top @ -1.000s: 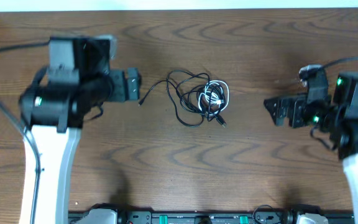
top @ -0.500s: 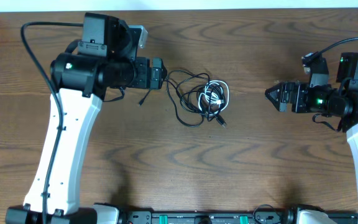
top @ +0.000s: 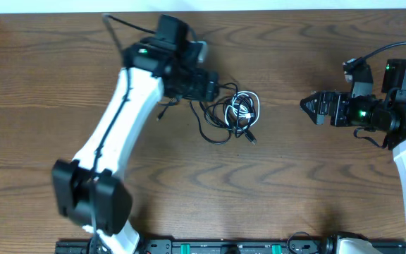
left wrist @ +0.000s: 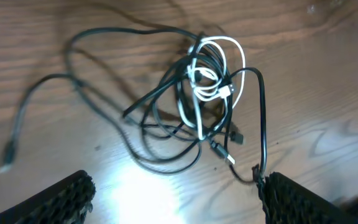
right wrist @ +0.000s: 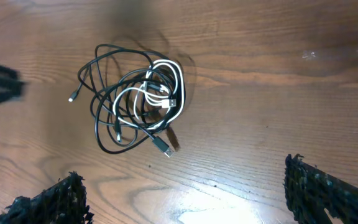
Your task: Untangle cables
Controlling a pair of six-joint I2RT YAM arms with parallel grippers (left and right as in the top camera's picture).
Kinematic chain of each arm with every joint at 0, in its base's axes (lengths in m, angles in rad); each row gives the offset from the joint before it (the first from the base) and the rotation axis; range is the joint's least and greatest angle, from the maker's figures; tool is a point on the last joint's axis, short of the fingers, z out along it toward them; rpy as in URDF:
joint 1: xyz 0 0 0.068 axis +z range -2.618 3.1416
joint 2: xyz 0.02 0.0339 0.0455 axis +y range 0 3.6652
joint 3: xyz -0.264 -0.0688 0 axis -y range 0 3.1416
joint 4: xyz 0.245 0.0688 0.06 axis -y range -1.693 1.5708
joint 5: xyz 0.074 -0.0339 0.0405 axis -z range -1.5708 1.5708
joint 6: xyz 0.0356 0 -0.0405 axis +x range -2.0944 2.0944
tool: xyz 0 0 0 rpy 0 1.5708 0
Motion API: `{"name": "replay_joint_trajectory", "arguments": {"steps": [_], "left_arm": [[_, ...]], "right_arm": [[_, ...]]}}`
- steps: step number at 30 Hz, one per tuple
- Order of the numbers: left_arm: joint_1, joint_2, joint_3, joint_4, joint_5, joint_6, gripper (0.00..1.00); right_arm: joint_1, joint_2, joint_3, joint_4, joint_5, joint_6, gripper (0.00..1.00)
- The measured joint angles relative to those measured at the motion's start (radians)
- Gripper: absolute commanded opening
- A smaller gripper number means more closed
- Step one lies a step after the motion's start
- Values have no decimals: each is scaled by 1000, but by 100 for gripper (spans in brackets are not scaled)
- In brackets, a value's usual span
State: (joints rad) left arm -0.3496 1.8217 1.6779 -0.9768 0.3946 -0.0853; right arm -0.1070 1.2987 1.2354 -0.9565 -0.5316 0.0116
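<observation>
Spread wide: left claw [left wrist: 176, 186] over black cable [left wrist: 264, 118] tangled with white cable [left wrist: 216, 40] on table [top: 294, 183]; right claw [right wrist: 182, 180] well apart.

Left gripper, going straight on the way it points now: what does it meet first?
The left gripper would probably meet the black cable's near loops first, before the white cable; depth is unclear.

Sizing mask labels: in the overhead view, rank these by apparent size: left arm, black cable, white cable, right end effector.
1. left arm, though it is nearer the camera
2. black cable, by its spread
3. white cable and right end effector look alike; no ranking.
</observation>
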Motion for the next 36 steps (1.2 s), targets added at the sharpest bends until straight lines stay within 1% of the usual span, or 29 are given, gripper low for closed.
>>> {"name": "replay_joint_trajectory", "arguments": {"steps": [5, 10, 14, 23, 25, 27, 28, 30, 31, 32, 33, 34, 35, 36], "left_arm": [[-73, 77, 0, 55, 0, -16, 87], [-125, 130, 0, 62, 0, -51, 86], [-139, 158, 0, 74, 0, -84, 83], [-150, 165, 0, 104, 39, -106, 82], [-154, 165, 0, 111, 42, -107, 79], [-164, 167, 0, 121, 39, -114, 71], [-169, 168, 0, 124, 30, -119, 62], [-183, 173, 0, 128, 10, -122, 33], [-188, 176, 0, 129, -2, -127, 24], [-193, 180, 0, 130, -12, -124, 20], [-197, 185, 0, 130, -24, -129, 14], [-199, 188, 0, 131, -36, -135, 10], [-200, 191, 0, 132, -47, -140, 8], [-200, 192, 0, 134, -58, -144, 8]], "right_arm": [[0, 0, 0, -4, 0, 0, 99], [0, 0, 0, -4, 0, 1, 99], [0, 0, 0, -4, 0, 3, 99], [0, 0, 0, -4, 0, 3, 99], [0, 0, 0, -4, 0, 3, 99], [0, 0, 0, -4, 0, 3, 99], [0, 0, 0, -4, 0, 3, 99], [0, 0, 0, -4, 0, 3, 99], [0, 0, 0, -4, 0, 3, 99], [0, 0, 0, -4, 0, 3, 99], [0, 0, 0, -4, 0, 3, 99], [0, 0, 0, -3, 0, 3, 99], [0, 0, 0, -3, 0, 4, 99], [0, 0, 0, -2, 0, 5, 99]]}}
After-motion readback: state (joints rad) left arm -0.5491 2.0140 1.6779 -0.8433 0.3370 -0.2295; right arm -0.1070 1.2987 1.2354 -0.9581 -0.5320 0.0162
